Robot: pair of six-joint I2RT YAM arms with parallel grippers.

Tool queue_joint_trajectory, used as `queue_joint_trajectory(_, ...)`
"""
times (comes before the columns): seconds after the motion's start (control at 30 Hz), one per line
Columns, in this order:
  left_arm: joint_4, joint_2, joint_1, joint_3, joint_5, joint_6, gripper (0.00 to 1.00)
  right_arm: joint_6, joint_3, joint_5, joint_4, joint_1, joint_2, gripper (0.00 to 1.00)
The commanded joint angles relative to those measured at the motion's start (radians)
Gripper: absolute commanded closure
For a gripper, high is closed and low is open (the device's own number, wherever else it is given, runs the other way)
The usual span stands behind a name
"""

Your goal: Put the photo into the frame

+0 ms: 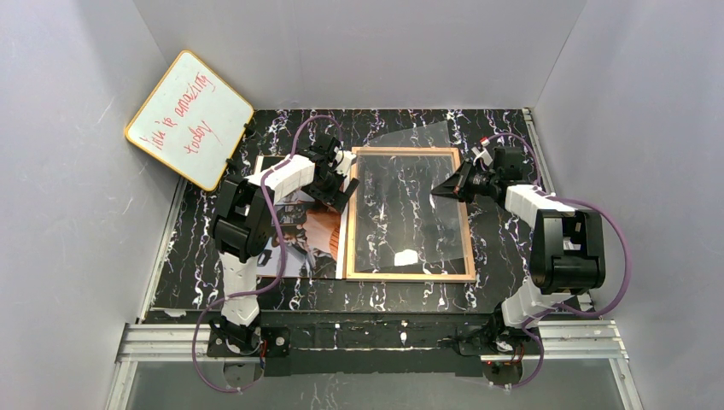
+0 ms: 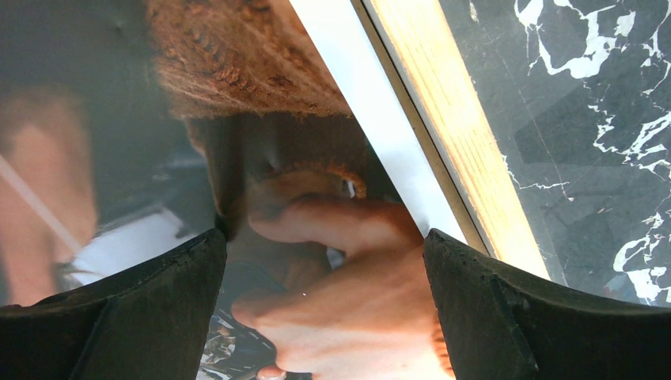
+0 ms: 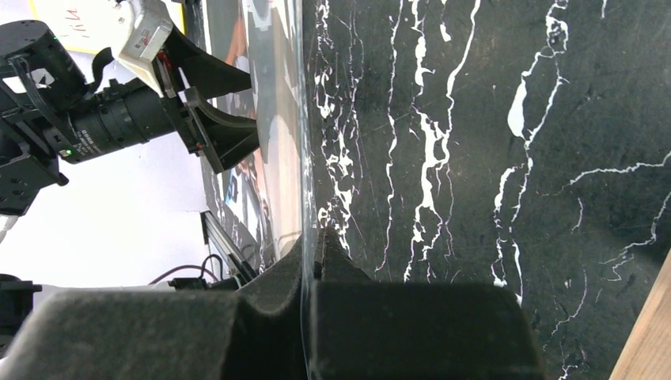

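Beside frame (image 1: 410, 276) left edge, photo (image 1: 320, 239), left fingers (image 2: 142, 317) spread above

The frame (image 1: 408, 275) lies flat in the middle of the table (image 1: 384, 301). The photo (image 1: 324, 237) lies flat just left of it, edge beside edge, under the left gripper (image 1: 341, 184). A clear sheet (image 1: 420, 138) slants over the frame, pinched by the right gripper (image 1: 440, 189). A whiteboard (image 1: 189, 120) leans against the left wall, behind the photo.
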Motion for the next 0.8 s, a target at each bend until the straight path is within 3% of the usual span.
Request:
queue_joint_trajectory(0.0, -0.046, 0.041, -0.013, -0.038, 0.088, -0.016, 0.08, 0.002, -0.024, 0.022, 0.006, 0.005, -0.025, 0.99)
queue_joint_trajectory(0.77, -0.04, 0.043, -0.013, -0.038, 0.085, -0.01, 0.08, -0.008, -0.021, 0.06, -0.001, 0.005, -0.024, 0.99)
